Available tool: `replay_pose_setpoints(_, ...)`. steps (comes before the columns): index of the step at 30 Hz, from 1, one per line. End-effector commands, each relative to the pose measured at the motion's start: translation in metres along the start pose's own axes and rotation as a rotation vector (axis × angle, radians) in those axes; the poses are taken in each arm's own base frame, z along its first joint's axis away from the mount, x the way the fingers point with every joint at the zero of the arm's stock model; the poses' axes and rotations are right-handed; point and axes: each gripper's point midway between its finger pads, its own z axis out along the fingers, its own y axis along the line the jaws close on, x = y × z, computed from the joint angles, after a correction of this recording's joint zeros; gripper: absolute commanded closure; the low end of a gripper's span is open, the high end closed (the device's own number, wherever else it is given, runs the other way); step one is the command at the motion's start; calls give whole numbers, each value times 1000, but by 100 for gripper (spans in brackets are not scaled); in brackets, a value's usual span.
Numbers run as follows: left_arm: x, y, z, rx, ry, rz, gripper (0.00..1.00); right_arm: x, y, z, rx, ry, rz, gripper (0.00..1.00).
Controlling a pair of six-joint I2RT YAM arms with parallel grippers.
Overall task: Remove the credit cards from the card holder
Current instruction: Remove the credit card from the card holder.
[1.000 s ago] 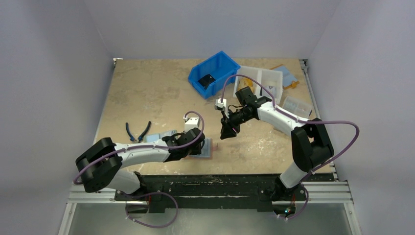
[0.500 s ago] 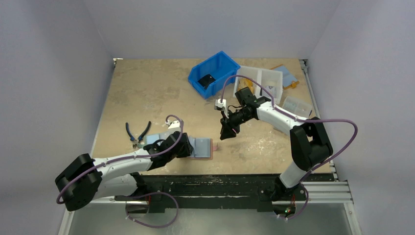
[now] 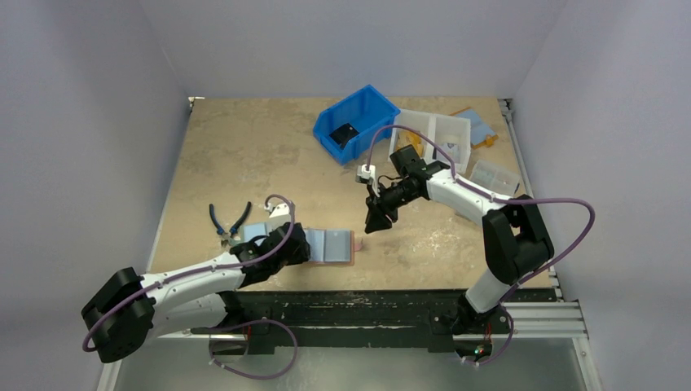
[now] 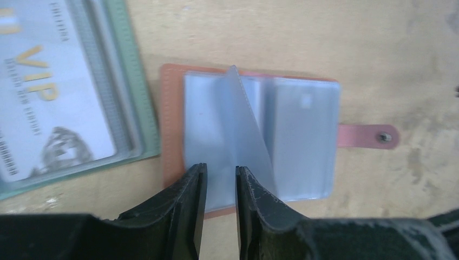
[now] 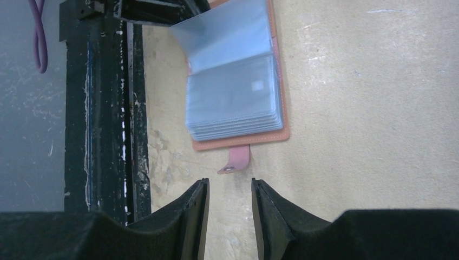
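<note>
Salmon card holder (image 4: 254, 138) lies uncovered | my left end effector (image 4: 220, 170) backed off, parted, empty | cards (image 4: 306, 130) still sleeved

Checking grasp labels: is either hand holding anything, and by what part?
Nothing held. Left hand hangs open over the card holder's edge, beside a raised plastic sleeve; right hand is open, empty.

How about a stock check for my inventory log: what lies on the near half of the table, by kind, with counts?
Card holder, lying open: 1
Green-edged sleeve: 1
VIP card inside that sleeve: 1
Blue-handled pliers: 1
Total: 4
</note>
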Motion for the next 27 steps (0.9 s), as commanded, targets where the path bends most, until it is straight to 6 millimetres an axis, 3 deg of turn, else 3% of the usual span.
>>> replay_pose_setpoints(1, -27, 34, -15, -209, -90, 31, 70, -14, 8, 5, -15, -26, -36, 59)
replay_pose_setpoints(5, -50, 34, -33, -209, -172, -8, 70, -15, 12, 17, -9, -4, -41, 62)
replay_pose_setpoints(7, -59, 23, -43, -136, -202, -35, 70, -14, 14, 24, -6, 10, -40, 64)
replay_pose_setpoints(11, -70, -37, -65, 234, -227, -42, 65, -14, 7, 32, 23, 26, -15, 72)
replay_pose_setpoints(15, -72, -91, -88, 572, -246, -73, 47, -16, 2, 33, 47, 19, 2, 79)
replay_pose_setpoints(19, -53, -93, -59, 494, -147, -27, 44, -18, -4, 31, 76, 12, 18, 87)
replay_pose_setpoints(23, -33, -87, -23, 344, -61, 48, 43, -18, -11, 25, 99, 1, 38, 89)
replay_pose_setpoints(27, -26, -76, -4, 182, -36, 129, 40, -17, -15, 21, 111, -7, 47, 89)
